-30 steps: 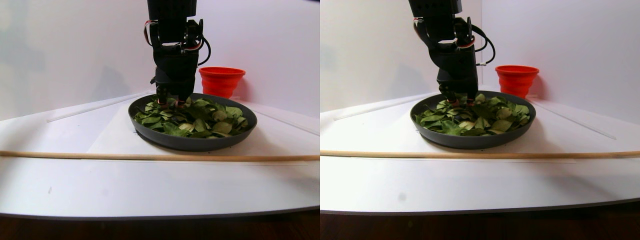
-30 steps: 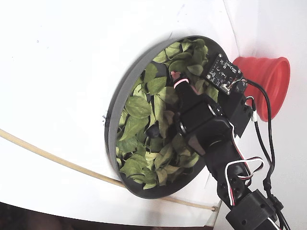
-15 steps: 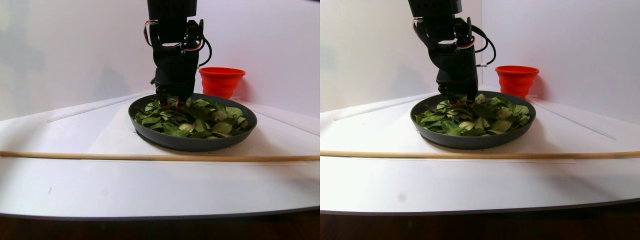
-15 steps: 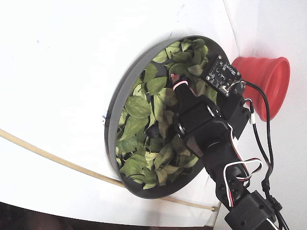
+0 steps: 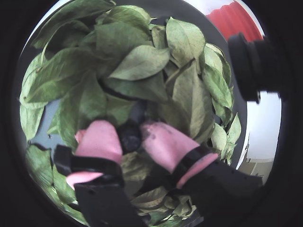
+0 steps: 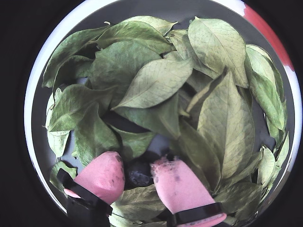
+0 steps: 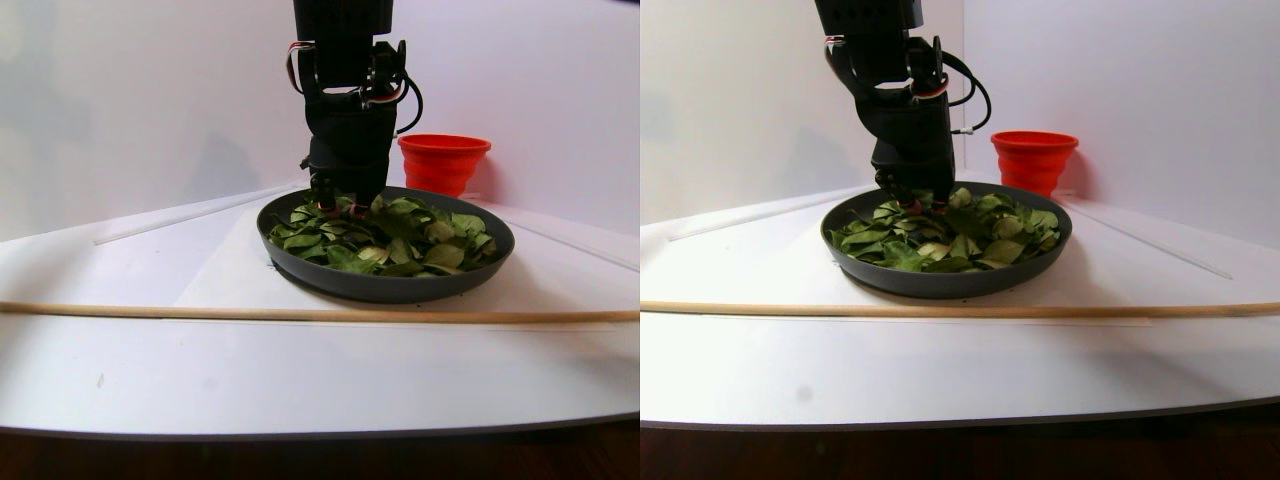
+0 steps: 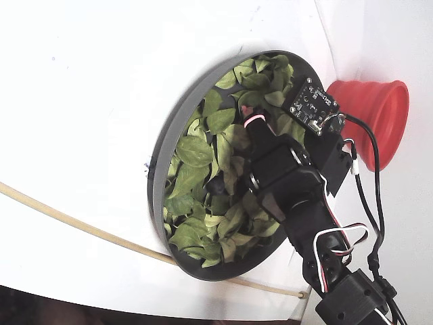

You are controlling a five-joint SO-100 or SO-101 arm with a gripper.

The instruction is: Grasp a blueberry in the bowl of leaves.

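The bowl of leaves (image 6: 37, 118) is a wide dark-grey dish full of green leaves, seen in both wrist views, the stereo pair view (image 7: 385, 286) and the fixed view (image 8: 162, 150). A dark blueberry (image 5: 129, 138) lies low among the leaves; it also shows in the other wrist view (image 6: 138, 176). My gripper (image 5: 129, 131) is down in the leaves near the bowl's edge. Its pink padded fingers (image 5: 99, 139) stand on either side of the berry and press against it. The gripper also shows in the other wrist view (image 6: 138, 169) and the stereo pair view (image 7: 335, 205).
A red plastic cup (image 7: 443, 160) stands just behind the bowl, also in the fixed view (image 8: 372, 115). A thin wooden stick (image 7: 300, 314) lies across the white table in front of the bowl. White walls close the back.
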